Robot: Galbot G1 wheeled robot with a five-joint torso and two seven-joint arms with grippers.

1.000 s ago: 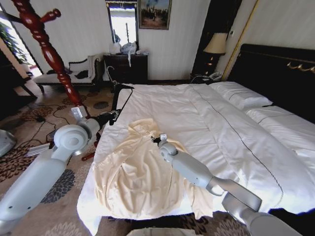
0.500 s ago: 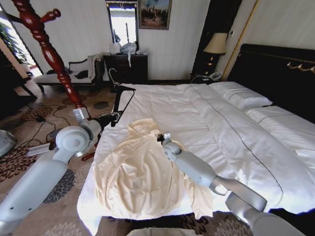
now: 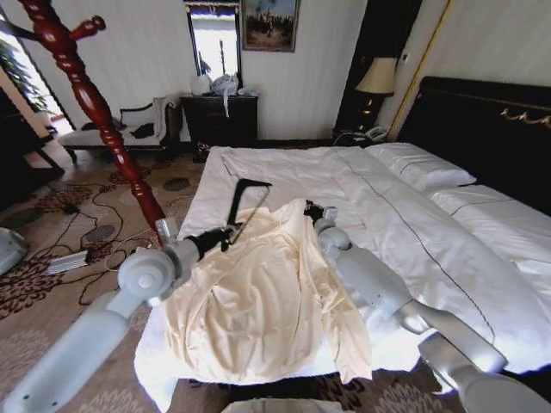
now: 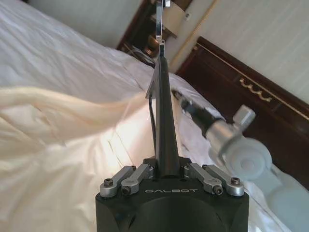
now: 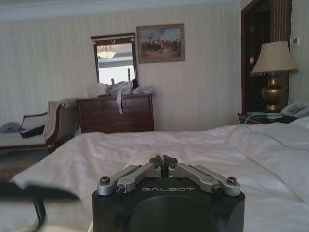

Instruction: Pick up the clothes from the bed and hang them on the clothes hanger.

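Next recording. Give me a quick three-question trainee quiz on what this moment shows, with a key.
1. True or false: the left gripper is shut on a black hanger.
2. On which side of the robot does the dark-red coat stand rise?
3. Where is the right gripper?
A) at the top edge of the cream garment, which lies spread on the bed
B) at the coat stand
C) gripping the black hanger

Key: 1 true; 2 its left; 3 A.
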